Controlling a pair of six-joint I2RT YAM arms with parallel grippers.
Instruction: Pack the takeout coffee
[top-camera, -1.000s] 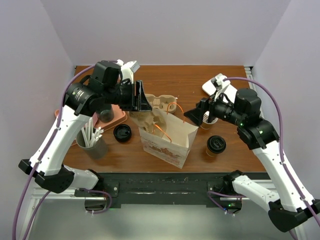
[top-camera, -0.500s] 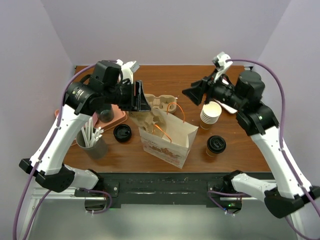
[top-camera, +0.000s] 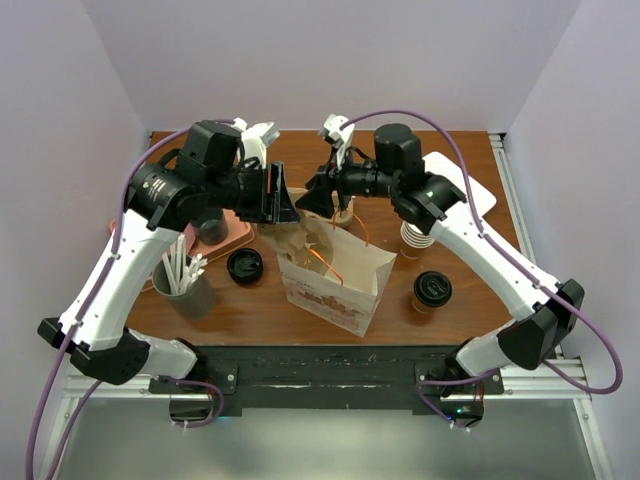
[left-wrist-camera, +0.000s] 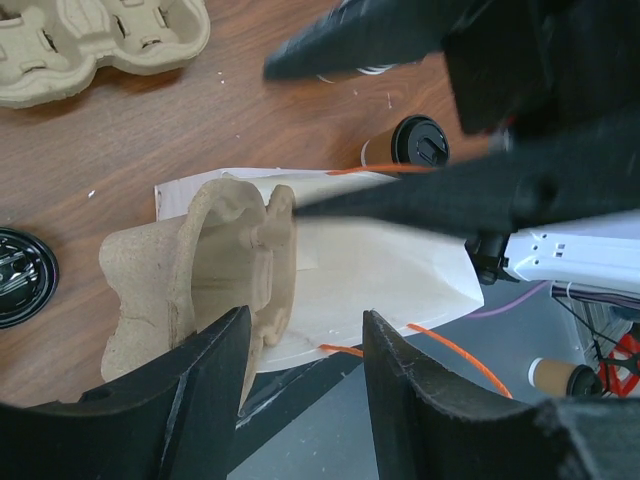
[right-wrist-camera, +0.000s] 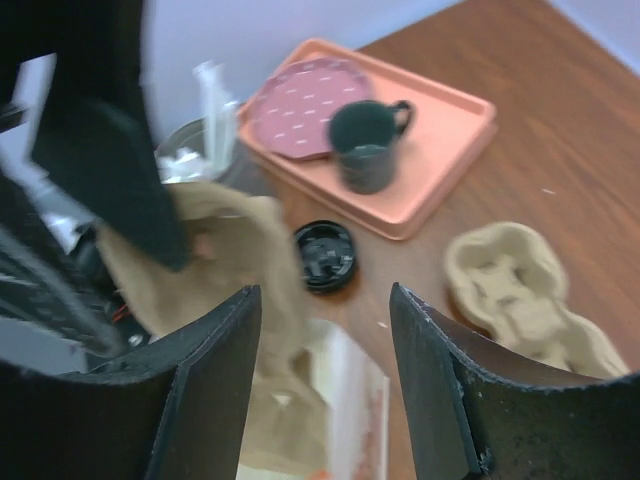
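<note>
The takeout coffee (top-camera: 432, 289), a tan cup with a black lid, stands on the table right of the white paper bag (top-camera: 340, 285); it also shows in the left wrist view (left-wrist-camera: 418, 142). A tan pulp cup carrier (top-camera: 292, 238) stands on edge in the bag's left end, its top sticking out. My left gripper (top-camera: 283, 200) hovers at the carrier's top, open: the carrier (left-wrist-camera: 190, 270) lies against one finger only, with a gap to the other. My right gripper (top-camera: 318, 192) hangs open and empty over the bag's mouth (right-wrist-camera: 350, 400).
A second carrier (right-wrist-camera: 520, 290) lies behind the bag. A loose black lid (top-camera: 244, 265) sits left of it. A pink tray (right-wrist-camera: 420, 150) with a mug (right-wrist-camera: 368, 145) and a plate is at far left, near a cup of straws (top-camera: 180, 275). Stacked lidless cups (top-camera: 414, 238) stand behind the coffee.
My right arm has swung left from the stacked cups to above the bag, and its jaws have narrowed. The left arm and the carrier have not moved.
</note>
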